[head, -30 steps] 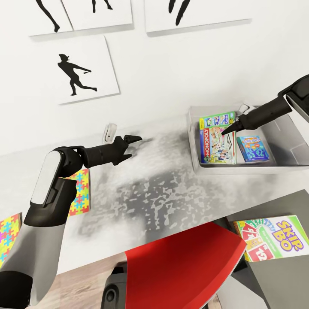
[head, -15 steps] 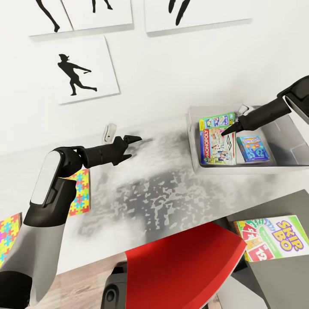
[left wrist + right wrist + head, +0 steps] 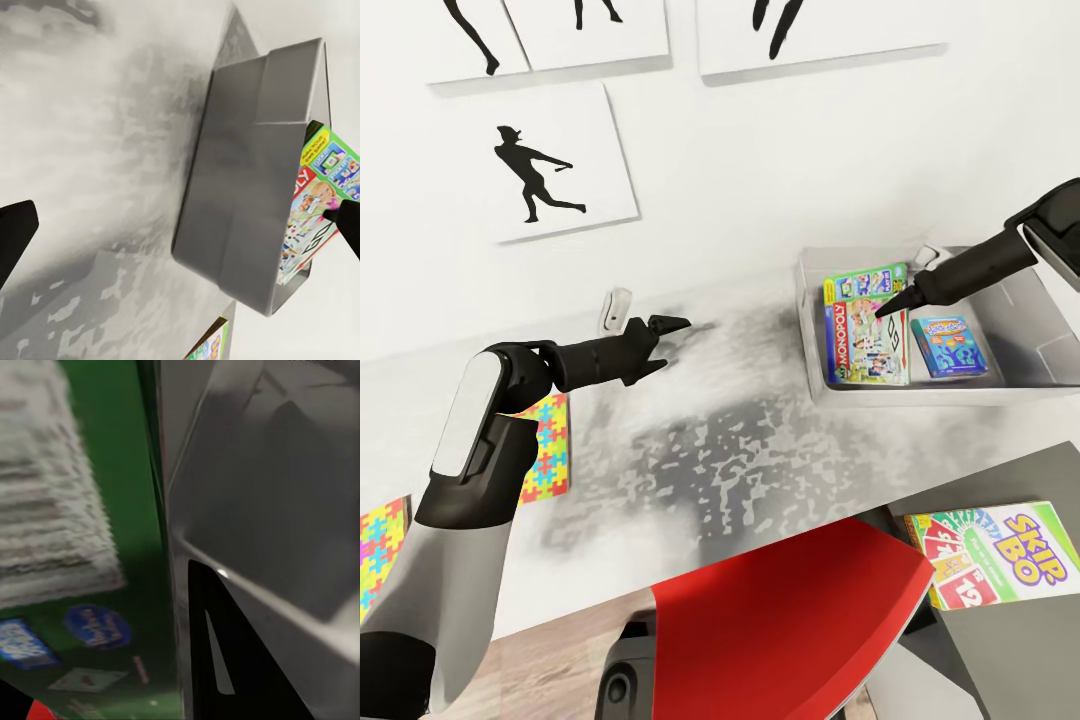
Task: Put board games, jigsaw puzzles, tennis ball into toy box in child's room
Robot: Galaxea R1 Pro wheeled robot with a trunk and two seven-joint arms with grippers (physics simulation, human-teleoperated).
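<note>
The light-grey toy box (image 3: 1020,300) stands on the pale table (image 3: 740,450) at the right. Inside it lie the white-green MONOPOLY board game (image 3: 868,348) and a blue board game (image 3: 950,346). My right gripper (image 3: 888,306) reaches into the box, its fingers pinched on the MONOPOLY box; the right wrist view has that green box (image 3: 82,532) close up against the tray wall (image 3: 255,487). The SKIP-BO game (image 3: 990,555) lies on the dark-grey bed. Two jigsaw puzzles (image 3: 546,450) (image 3: 380,548) lie at the table's left. My left gripper (image 3: 665,338) hovers open over the table.
A red chair seat (image 3: 780,620) sits below the table's front edge. Baseball silhouette pictures (image 3: 545,165) hang on the white wall. A small white object (image 3: 617,306) stands at the table's back edge. From the left wrist, the toy box (image 3: 240,195) appears from outside.
My right gripper and the MONOPOLY box have edged slightly down and left inside the toy box. The left arm has not moved.
</note>
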